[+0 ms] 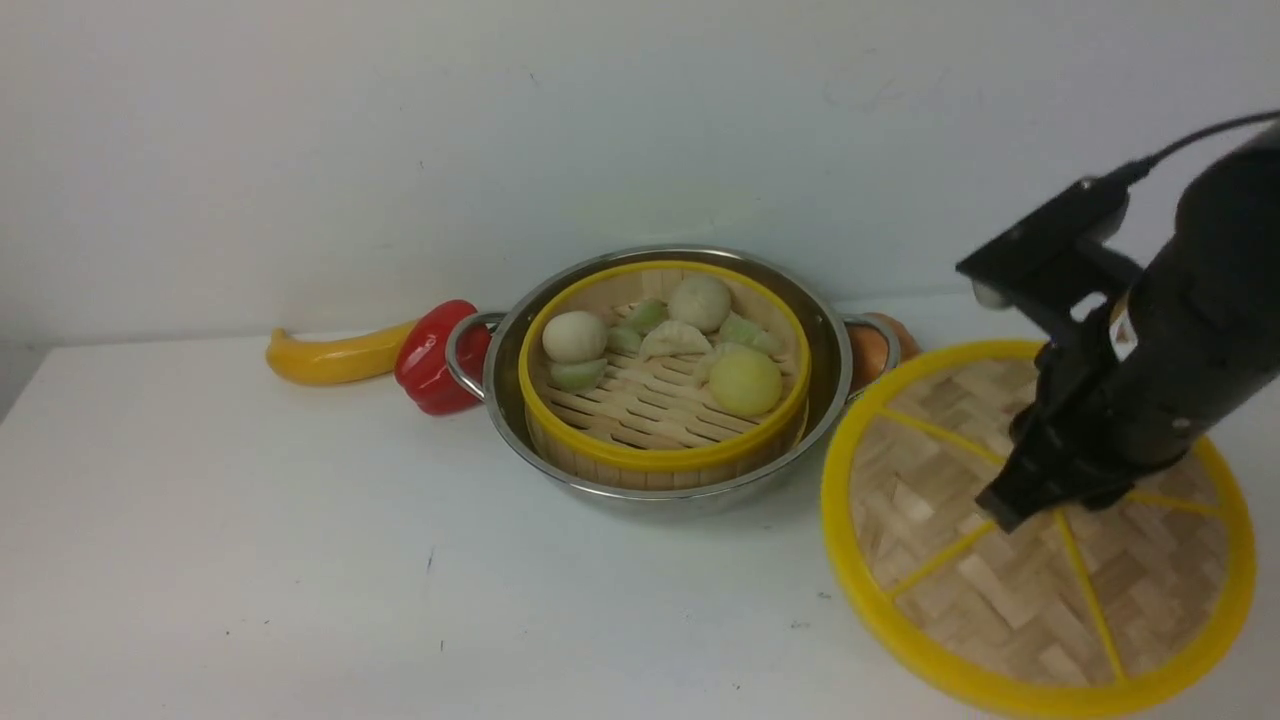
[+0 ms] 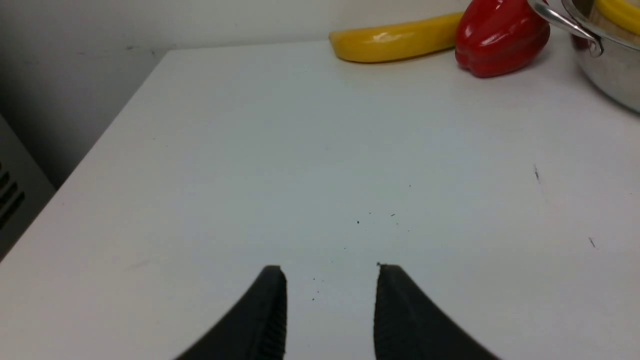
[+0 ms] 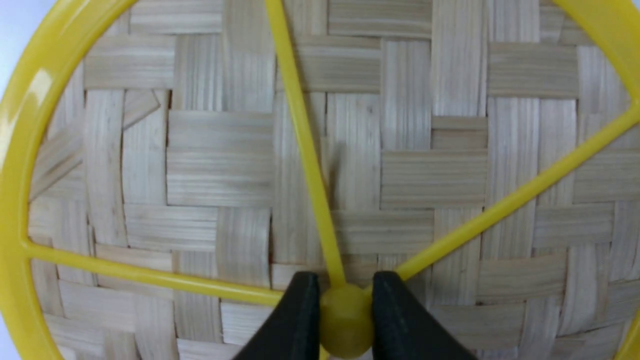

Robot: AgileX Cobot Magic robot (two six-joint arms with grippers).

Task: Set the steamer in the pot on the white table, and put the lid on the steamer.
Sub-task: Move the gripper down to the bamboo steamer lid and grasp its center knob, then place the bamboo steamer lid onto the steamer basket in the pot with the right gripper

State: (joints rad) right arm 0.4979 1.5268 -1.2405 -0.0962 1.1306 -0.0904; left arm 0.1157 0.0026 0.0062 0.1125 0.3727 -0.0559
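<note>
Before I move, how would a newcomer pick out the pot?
On the white table, look near the back wall. The pot is the wide, shiny steel vessel around the yellow-rimmed steamer; unlike the steamer, it has two metal loop handles.

Right gripper (image 3: 346,315) is closed on a knob, tilted over the worktop's right side; left gripper (image 2: 331,310) open.

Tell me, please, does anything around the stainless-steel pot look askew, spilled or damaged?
Nothing looks spilled or damaged. The round bamboo steamer with yellow rim sits inside the shiny stainless-steel pot, food pieces within. The woven-bamboo lid with yellow rim looks tilted, but the right gripper grips its knob, so that seems expected.
</note>
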